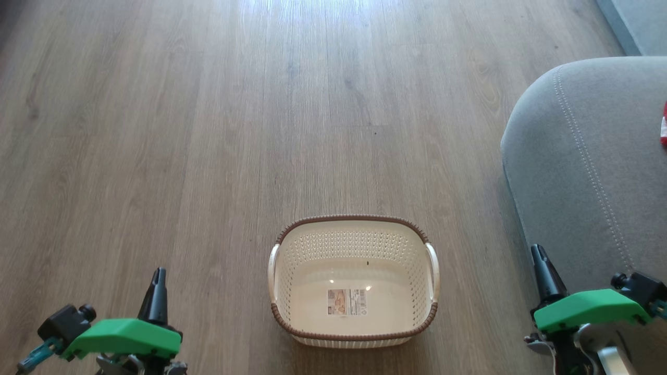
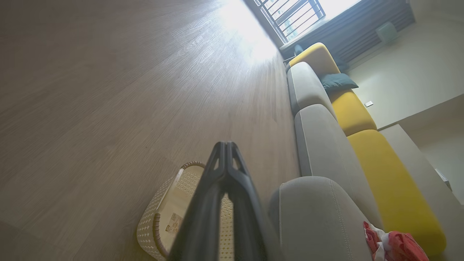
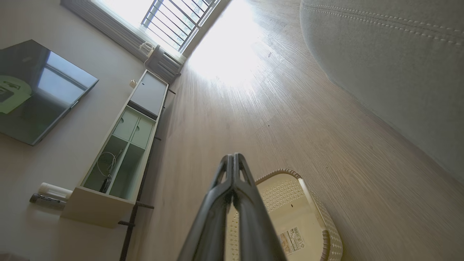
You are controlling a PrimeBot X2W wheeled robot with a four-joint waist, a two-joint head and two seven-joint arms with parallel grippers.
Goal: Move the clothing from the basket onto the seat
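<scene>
The cream basket (image 1: 354, 281) stands on the wooden floor, with only a label on its bottom inside; it also shows as the basket (image 2: 163, 214) and the basket (image 3: 293, 214) in the wrist views. The grey seat (image 1: 589, 166) rises at the right. On the seat (image 2: 319, 217) lies the red and white clothing (image 2: 391, 246); a sliver of the clothing (image 1: 664, 125) peeks in at the right edge. My left gripper (image 1: 158, 278) is shut at the lower left, apart from the basket. My right gripper (image 1: 538, 255) is shut over the seat's front edge. Both grippers hold nothing.
Bare wooden floor (image 1: 260, 104) stretches ahead and to the left. A yellow sofa back (image 2: 391, 181) runs behind the grey cushions. A low cabinet (image 3: 123, 152) and a dark screen (image 3: 36, 90) stand along the left wall, with a window (image 3: 174, 18) at the far end.
</scene>
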